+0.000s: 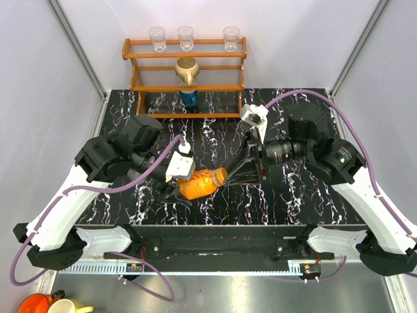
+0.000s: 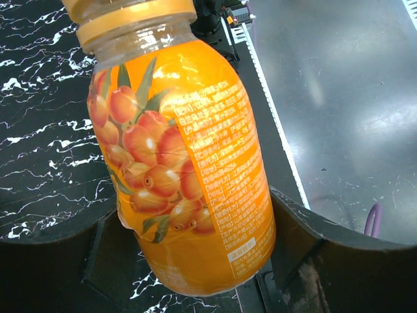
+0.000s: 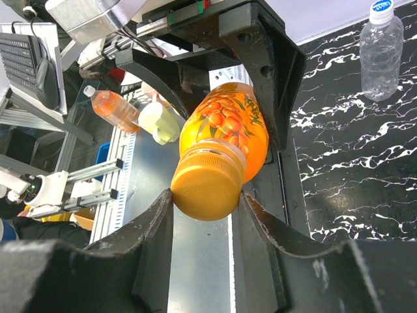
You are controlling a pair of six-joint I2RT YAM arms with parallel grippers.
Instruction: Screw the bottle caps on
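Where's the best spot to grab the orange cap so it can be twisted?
Grab the orange cap by its round side wall, one finger on each side, coming straight at its flat top. The orange bottle is held sideways in the left pincer, with its cap pointing at the right pincer, which straddles it that way.

Pale walls [image 1: 313, 39] enclosed a black marbled table [image 1: 293, 195], wooden rack [image 1: 215, 55] stood behind, possibly steel floor [image 1: 228, 293] lay below.
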